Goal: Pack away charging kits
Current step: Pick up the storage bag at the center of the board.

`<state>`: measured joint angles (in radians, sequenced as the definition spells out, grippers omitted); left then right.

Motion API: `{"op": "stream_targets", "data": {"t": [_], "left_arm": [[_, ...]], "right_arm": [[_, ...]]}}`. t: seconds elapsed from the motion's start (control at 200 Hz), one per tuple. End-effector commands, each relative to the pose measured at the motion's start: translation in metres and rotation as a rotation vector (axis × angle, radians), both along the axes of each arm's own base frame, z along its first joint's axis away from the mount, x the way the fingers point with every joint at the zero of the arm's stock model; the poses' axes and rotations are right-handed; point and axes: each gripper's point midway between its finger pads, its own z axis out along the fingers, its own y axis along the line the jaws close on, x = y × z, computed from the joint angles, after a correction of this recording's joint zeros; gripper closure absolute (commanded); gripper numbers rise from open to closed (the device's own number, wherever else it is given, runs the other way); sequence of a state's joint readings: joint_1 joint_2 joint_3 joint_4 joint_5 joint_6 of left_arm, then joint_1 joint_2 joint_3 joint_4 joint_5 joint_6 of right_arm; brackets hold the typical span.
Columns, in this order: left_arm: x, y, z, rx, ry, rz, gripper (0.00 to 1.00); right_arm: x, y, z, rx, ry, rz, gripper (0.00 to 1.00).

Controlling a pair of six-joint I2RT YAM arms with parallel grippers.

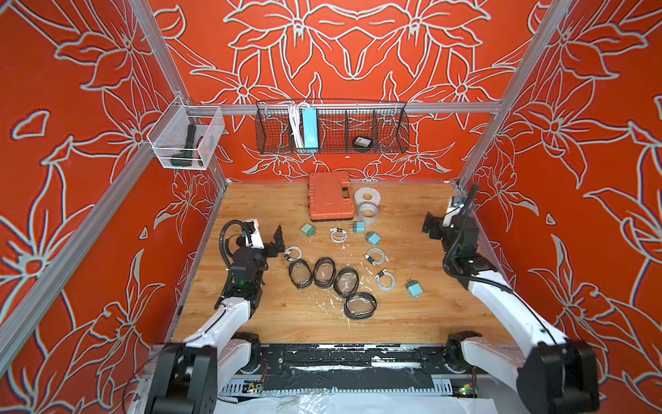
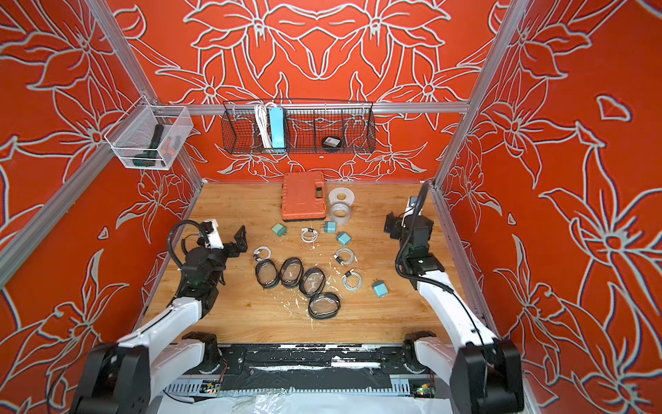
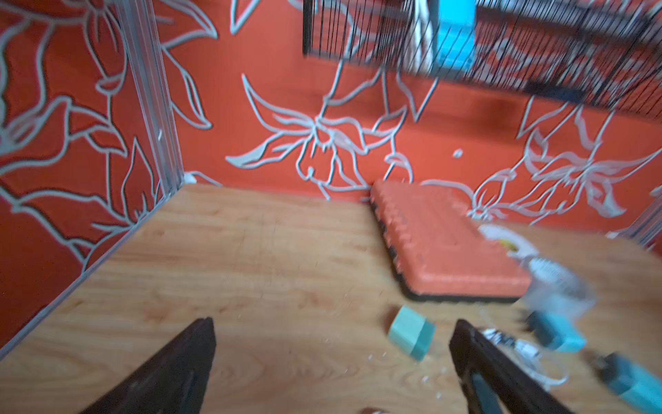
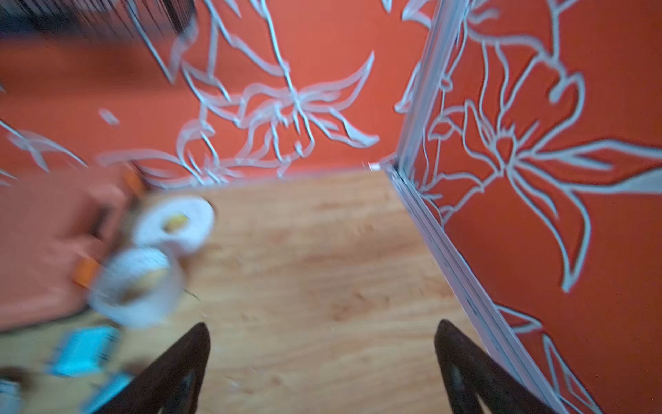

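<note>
Showing packing not yet begun: nothing is stowed. Four teal plugs (image 1: 308,229) and four coiled white cables (image 1: 339,235) lie loose on the table (image 1: 268,322), beside and beyond four flat, black-rimmed, apparently empty pouches (image 1: 324,272) near its middle. Left gripper (image 1: 280,241) and right gripper (image 1: 430,224) gape wide, holding nothing.

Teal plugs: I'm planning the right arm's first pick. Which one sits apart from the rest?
The teal plug nearest the robot's base, right of the coiled cable. The other three cluster farther back, in front of the orange case.
</note>
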<state>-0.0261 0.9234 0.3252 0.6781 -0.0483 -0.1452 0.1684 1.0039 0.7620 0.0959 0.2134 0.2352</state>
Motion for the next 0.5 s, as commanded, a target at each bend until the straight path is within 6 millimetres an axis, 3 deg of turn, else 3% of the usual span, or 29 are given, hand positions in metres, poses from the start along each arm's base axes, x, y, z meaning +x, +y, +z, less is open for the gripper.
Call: {"op": "stream_targets", "data": {"t": [0.0,0.06,0.105,0.17,0.275,0.36,0.44,0.495], "left_arm": [[-0.024,0.000,-0.010,-0.313,0.132,0.027,0.01],[-0.040,-0.011,-0.004,-0.334,0.175,-0.037,0.01],[-0.053,-0.006,-0.003,-0.403,0.184,-0.001,0.01],[-0.072,0.006,0.008,-0.475,0.141,0.062,0.01],[-0.093,-0.006,0.045,-0.482,0.019,-0.044,0.01],[-0.105,0.004,0.042,-0.567,0.023,0.019,0.01],[-0.104,-0.003,0.035,-0.573,0.069,-0.006,0.01],[-0.099,-0.009,0.025,-0.557,0.146,-0.023,0.02]], "right_arm": [[-0.042,0.042,-0.053,0.306,0.276,0.171,0.02],[-0.054,0.075,-0.048,0.393,0.248,0.367,0.02],[-0.065,0.090,-0.045,0.463,0.223,0.453,0.02],[-0.077,0.087,-0.047,0.562,0.225,0.417,0.02],[-0.093,0.085,-0.033,0.561,0.171,0.442,0.02],[-0.097,0.091,-0.031,0.600,0.135,0.487,0.02],[-0.095,0.106,-0.030,0.661,0.121,0.578,0.02],[-0.089,0.107,-0.042,0.685,0.174,0.555,0.02]]}}
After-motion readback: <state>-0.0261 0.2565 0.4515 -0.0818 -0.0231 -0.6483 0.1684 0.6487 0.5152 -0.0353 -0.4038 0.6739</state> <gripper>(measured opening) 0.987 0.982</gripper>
